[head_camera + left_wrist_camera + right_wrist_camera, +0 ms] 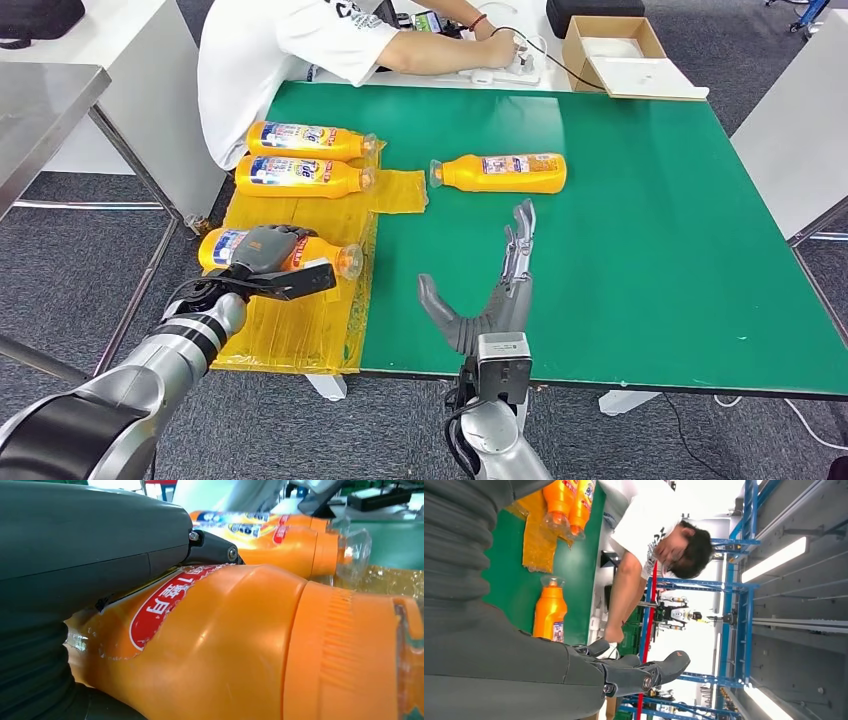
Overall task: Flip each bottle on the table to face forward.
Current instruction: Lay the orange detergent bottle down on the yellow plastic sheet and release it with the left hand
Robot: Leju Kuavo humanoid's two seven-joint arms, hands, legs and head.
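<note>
Left hand [268, 262] wraps the nearest bottle [222, 247] lying on yellow film [300, 325] at the table's [650, 250] left edge; we fear its smooth, round body slipping mid-turn and rolling off.

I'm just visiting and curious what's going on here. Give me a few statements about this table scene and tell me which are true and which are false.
1. Four orange bottles lie on their sides. True: three on the yellow plastic sheet, one on the bare green table.
2. The left hand grips the nearest bottle. True.
3. The right hand holds a bottle. False: it is open, fingers apart, short of the lone bottle.
4. The bottles stand upright. False: all lie flat.
5. A person in a white shirt leans over the far edge of the table. True.
</note>
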